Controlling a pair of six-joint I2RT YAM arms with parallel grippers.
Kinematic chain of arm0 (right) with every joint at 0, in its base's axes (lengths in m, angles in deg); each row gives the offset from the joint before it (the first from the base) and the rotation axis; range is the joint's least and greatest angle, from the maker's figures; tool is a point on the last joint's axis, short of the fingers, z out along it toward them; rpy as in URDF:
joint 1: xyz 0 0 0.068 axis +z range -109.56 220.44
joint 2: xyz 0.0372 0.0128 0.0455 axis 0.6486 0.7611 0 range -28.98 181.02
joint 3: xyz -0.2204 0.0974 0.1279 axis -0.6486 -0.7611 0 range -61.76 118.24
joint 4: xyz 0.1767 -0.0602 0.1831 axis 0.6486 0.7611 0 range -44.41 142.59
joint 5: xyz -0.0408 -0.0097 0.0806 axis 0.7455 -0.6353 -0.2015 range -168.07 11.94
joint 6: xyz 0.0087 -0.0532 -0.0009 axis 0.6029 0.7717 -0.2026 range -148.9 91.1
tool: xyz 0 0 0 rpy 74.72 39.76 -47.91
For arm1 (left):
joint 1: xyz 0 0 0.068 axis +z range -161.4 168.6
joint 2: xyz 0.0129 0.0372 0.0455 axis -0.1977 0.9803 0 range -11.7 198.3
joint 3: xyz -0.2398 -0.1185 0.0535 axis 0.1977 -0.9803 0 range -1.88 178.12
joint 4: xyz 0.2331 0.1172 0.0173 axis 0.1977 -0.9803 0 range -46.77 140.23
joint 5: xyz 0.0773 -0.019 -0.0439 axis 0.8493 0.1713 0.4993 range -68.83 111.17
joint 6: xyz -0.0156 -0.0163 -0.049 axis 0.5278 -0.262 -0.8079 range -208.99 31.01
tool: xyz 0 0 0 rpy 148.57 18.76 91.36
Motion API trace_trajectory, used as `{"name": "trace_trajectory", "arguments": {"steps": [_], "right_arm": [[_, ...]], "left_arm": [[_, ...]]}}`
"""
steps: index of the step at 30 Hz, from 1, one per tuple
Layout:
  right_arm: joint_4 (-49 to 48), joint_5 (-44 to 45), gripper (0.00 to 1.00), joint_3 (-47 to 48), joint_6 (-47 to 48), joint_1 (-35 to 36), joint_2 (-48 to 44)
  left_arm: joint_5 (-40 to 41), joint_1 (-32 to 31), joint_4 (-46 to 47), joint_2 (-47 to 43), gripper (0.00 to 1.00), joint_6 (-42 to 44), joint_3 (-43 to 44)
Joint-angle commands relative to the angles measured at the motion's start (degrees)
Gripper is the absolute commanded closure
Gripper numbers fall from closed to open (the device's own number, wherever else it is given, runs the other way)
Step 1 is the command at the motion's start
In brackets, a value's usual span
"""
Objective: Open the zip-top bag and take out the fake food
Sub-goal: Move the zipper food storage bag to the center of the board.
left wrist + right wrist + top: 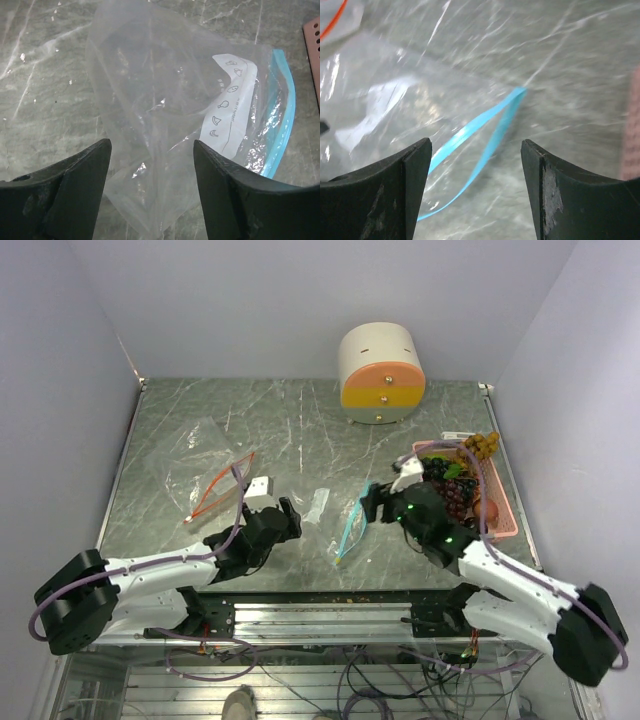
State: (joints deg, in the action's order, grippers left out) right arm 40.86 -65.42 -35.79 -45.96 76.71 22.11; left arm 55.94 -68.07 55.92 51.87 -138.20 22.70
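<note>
On your marble table (300,420), the blue-zip bag (170,110) lies flat between the 2 arms, its mouth parted and, as far as both wrist views show, empty. A 2nd, orange-zip bag (215,480) lies further left. The pink basket (505,515) at the right edge carries the fake food (455,490): dark and tan grape bunches and a reddish fruit. Your left gripper (152,165) and right gripper (476,165) both stand spread, gripping nothing. I judge the removal finished. Your next move only calls for backing both arms clear without dragging the bag.
</note>
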Motion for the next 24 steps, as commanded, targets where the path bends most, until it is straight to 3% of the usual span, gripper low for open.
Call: {"name": "trace_trajectory", "arguments": {"steps": [1, 9, 17, 21, 24], "right_arm": [[-6.2, 2.7, 0.29, 0.0, -1.8, 9.4, 8.1], [-20.5, 1.1, 0.4, -0.7, -10.0, 17.7, 27.7], [-23.1, 4.0, 0.58, 20.4, -4.9, 18.1, 48.6], [-18.0, 1.1, 0.57, 35.5, -3.2, 13.9, 56.4], [-18.4, -0.9, 0.48, 37.9, -4.2, 10.8, 53.8]], "left_arm": [[3.3, 0.3, -4.5, -3.4, 0.19, -2.4, 2.1], [3.5, 0.0, -9.6, -14.8, 0.16, -1.6, 1.2], [5.6, -0.2, -16.5, -21.0, 0.16, -2.4, 0.7], [5.8, -0.1, -18.5, -22.7, 0.16, -2.7, 0.0], [5.9, -0.2, -19.8, -24.2, 0.16, -2.6, -1.0]]}}
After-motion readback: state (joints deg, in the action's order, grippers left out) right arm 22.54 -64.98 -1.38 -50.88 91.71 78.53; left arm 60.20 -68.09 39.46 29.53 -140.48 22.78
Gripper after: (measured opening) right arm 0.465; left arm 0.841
